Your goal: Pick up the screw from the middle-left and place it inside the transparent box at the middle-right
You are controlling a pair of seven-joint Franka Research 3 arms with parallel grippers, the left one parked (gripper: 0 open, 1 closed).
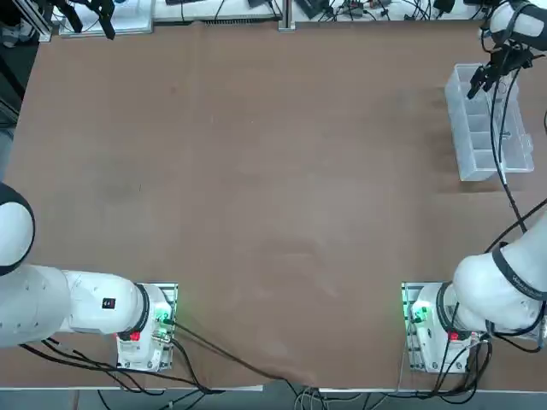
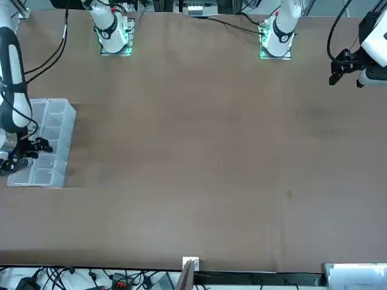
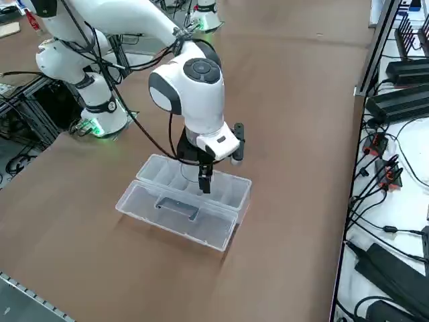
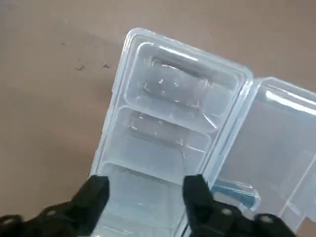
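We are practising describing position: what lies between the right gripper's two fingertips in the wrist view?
In the right wrist view, part of the transparent box's compartment side.

Brown table (image 1: 256, 171); small dark specks on it (image 4: 106, 66). Black adapters (image 3: 395, 276), cables (image 3: 402, 249) on white surface (image 3: 405, 154) beside table. Metal post (image 2: 186, 273) at table's edge.
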